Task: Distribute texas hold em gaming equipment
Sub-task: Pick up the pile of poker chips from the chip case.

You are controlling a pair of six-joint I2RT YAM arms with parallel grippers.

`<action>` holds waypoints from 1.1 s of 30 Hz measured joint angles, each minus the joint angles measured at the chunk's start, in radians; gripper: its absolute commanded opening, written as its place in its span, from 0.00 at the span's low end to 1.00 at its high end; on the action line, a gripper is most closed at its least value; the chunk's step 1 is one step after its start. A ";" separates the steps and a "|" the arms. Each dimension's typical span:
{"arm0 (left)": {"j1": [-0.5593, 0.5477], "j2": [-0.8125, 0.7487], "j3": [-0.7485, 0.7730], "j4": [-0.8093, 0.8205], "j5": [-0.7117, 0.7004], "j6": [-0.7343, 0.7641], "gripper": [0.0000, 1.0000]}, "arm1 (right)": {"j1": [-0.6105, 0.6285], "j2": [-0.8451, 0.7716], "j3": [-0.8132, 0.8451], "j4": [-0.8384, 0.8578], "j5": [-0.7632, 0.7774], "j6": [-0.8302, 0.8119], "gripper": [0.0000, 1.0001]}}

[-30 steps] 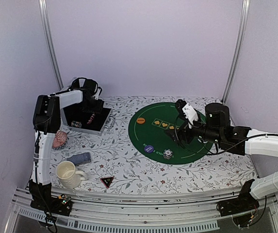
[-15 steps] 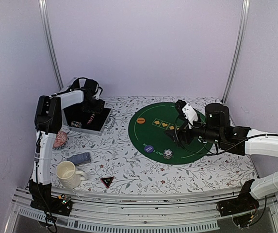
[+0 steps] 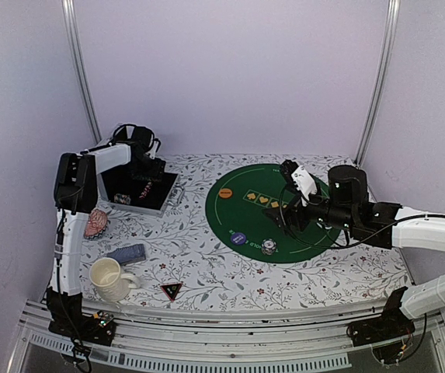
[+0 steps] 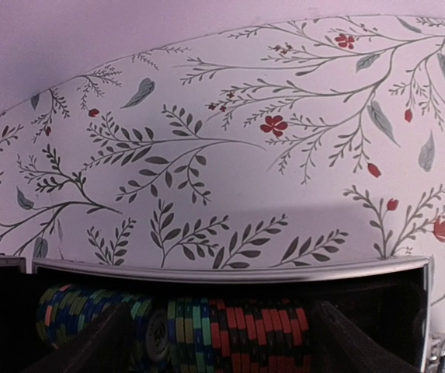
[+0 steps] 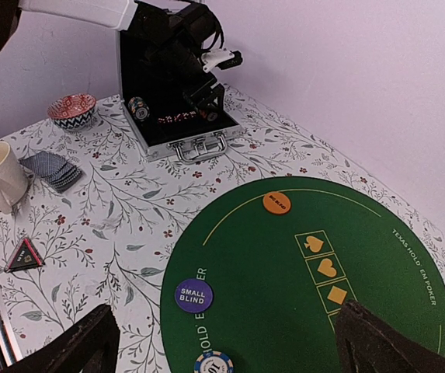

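Note:
My left gripper [image 3: 146,165] hangs over the open black case [image 3: 162,203] at the back left. In the left wrist view its jaws stand open on either side of a row of coloured poker chips [image 4: 230,330] lying in the case. My right gripper [image 3: 284,220] is open and empty above the round green mat [image 3: 307,233]. On the mat lie an orange button [image 5: 276,203], a blue "small blind" button [image 5: 194,295] and a small stack of dark-and-white chips [image 5: 213,364]. Grey-blue cards [image 3: 126,253] and a black triangular marker [image 3: 171,291] lie on the floral cloth at the left front.
A cream mug [image 3: 109,278] stands at the front left beside the cards. A pink patterned dish [image 3: 95,223] sits at the left edge near the case. Metal frame posts rise at the back corners.
My left gripper has shifted slightly toward the back left over the case. The right arm has not moved.

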 measured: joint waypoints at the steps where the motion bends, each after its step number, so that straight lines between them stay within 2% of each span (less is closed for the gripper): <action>1: 0.000 0.000 0.000 0.000 0.002 0.000 0.81 | 0.000 0.000 0.000 0.000 -0.002 0.000 0.99; 12: -0.002 -0.012 -0.034 0.043 0.003 0.008 0.85 | 0.000 0.000 0.000 0.000 -0.007 0.000 0.99; 18: -0.011 -0.012 -0.036 0.046 -0.039 0.028 0.78 | 0.000 0.000 0.000 0.000 -0.011 0.000 0.99; 25: -0.040 -0.012 -0.058 0.071 -0.141 0.065 0.77 | 0.000 0.000 0.000 -0.002 -0.019 0.000 0.99; 33: -0.048 -0.012 -0.058 0.071 -0.169 0.073 0.74 | 0.000 0.000 0.000 -0.023 -0.027 0.000 0.99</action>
